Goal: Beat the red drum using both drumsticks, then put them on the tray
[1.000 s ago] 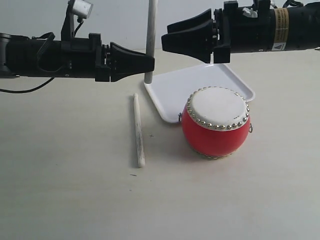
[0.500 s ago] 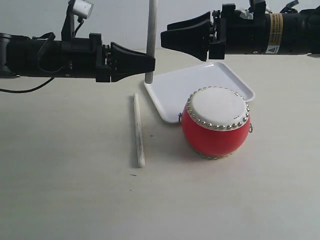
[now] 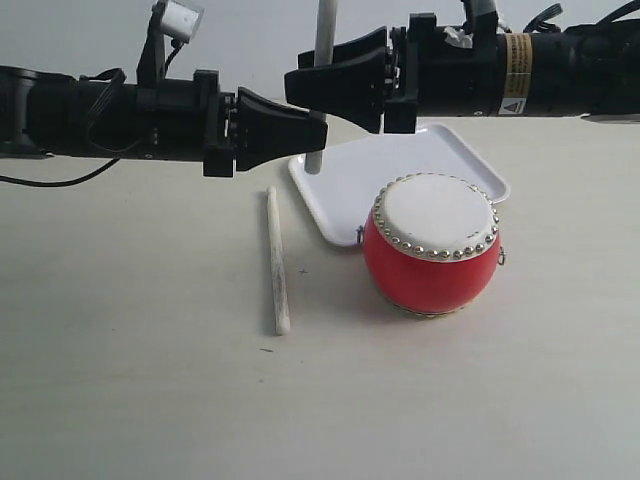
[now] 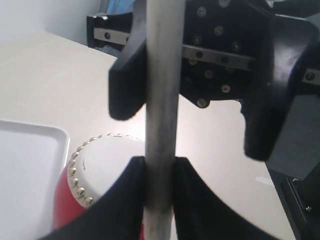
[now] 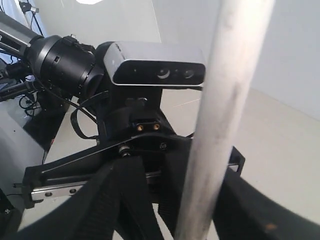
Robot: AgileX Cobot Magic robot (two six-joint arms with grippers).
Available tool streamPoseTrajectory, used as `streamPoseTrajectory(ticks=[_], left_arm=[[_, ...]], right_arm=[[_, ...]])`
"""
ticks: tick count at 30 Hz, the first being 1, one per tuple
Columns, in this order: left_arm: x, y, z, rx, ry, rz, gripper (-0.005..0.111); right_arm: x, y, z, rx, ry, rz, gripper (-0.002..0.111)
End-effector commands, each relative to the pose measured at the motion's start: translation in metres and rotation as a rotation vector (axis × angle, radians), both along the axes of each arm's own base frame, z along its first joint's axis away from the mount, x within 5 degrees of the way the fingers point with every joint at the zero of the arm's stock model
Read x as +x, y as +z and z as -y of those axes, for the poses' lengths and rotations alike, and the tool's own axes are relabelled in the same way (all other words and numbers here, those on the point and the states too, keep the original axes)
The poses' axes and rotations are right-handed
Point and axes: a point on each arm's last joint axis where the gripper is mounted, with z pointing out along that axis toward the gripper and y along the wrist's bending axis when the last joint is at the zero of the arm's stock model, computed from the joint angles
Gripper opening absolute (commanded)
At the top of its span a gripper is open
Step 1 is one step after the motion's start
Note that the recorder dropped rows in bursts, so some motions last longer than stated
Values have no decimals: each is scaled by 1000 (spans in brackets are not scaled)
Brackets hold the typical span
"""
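Note:
One drumstick [image 3: 324,60] stands upright above the tray's near-left corner, with my left gripper [image 3: 316,132] shut on its lower part. In the left wrist view its fingers [image 4: 125,195] press the drumstick [image 4: 161,90] from both sides. My right gripper [image 3: 297,84] is open, its fingers straddling the same stick higher up; the right wrist view shows that drumstick [image 5: 222,120] in the wide gap of the right gripper [image 5: 185,197]. The second drumstick [image 3: 277,262] lies flat on the table left of the red drum [image 3: 432,250]. The white tray [image 3: 372,172] lies behind the drum.
The left arm's wrist camera [image 5: 157,65] sits close in front of the right gripper. The drum's skin [image 4: 107,160] and a corner of the tray [image 4: 30,165] show below the left gripper. The pale table [image 3: 150,380] spreads in front.
My right gripper has moved left from over the tray until its open fingers bracket the upright stick. The left gripper has shifted slightly right with the stick.

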Motion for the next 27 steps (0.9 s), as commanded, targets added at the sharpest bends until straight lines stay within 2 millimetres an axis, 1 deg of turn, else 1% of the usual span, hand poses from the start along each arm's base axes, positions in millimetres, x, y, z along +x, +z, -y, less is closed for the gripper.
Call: streamPoseTrajectory(ticks=[1,3,4,5,6,11,12,17,19,21,22,24,26,27], left_arm=[[1,4,1,-17,2,8,0],[1,4,1,-17,2,8,0],[1,4,1,-17,2,8,0],[1,4,1,-17,2,8,0],[1,4,2,-17,0,8,0],[1,5,4,-19,-3,7,0],[1,5,4,-19,-3,7,0],[1,5,4,-19,-4,7,0],[2,6,4,-21,-2,0,6],[2,7,4,-24,1,-23,20],[3,8,4,-25,3,-37,29],[3,8,4,-25,3,-37,52],[3,8,4,-25,3,-39,78],[3,8,4,-25,4,-47,86]], right_arm=[[1,2,-1,12,0,13,51],[1,2,-1,12,0,13,51],[1,2,-1,12,0,13,48],[1,2,-1,12,0,13,42],[1,2,-1,12,0,13,32],[1,2,-1,12,0,13,3],[1,2,-1,12,-1,8,0],[1,2,-1,12,-1,8,0],[1,2,-1,12,-1,8,0],[1,2,-1,12,-1,8,0],[1,2,-1,12,-1,8,0],[1,2,-1,12,-1,8,0],[1,5,1,16,-7,8,0],[1,7,4,21,-15,0,0]])
